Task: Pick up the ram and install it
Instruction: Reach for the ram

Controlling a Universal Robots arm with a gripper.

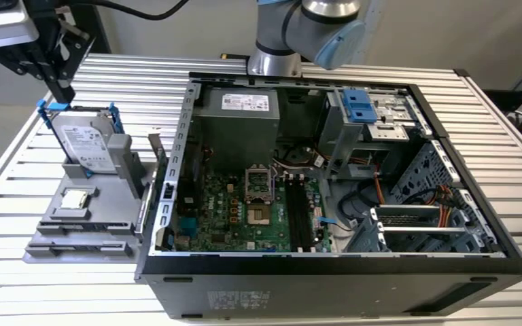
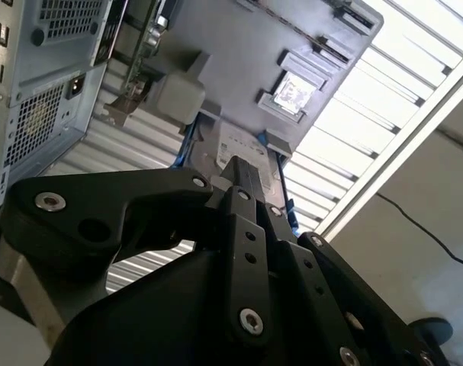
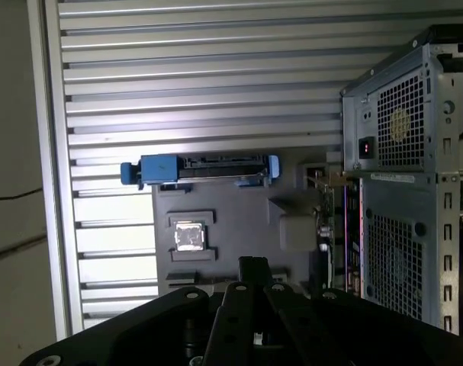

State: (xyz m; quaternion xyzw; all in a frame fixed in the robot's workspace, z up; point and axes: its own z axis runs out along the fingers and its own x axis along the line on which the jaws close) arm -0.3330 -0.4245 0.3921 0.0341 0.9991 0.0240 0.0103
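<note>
On the slatted metal table (image 1: pixel 7 170), an open computer case (image 1: pixel 334 266) lies on its side with its motherboard (image 1: pixel 234 210) facing up. A grey parts holder (image 1: pixel 79 234) sits against the case on the exterior view's left.

The ram (image 3: pixel 323 225) stands on edge in the holder, at its near end. In the second wrist view it shows as a thin dark strip near the processor chip. Its exact seating is hard to make out from this angle.

A silver hard drive (image 1: pixel 89 146) in a blue bracket (image 1: pixel 54 106) stands upright at the far end of the holder. A small square processor chip (image 1: pixel 75 198) lies flat in a recess nearer the camera.

The gripper (image 1: pixel 62 94) hangs above the far left corner of the holder, just over the top edge of the hard drive bracket and apart from it. It is well apart from the ram. Its black fingers taper to a single tip and look pressed together with nothing between them.

Inside the case, long dark memory slots (image 1: pixel 302 210) run near to far on the board, to the right of the square processor socket (image 1: pixel 259 197). The arm's base (image 1: pixel 274 61) rises behind the far wall of the case.
</note>
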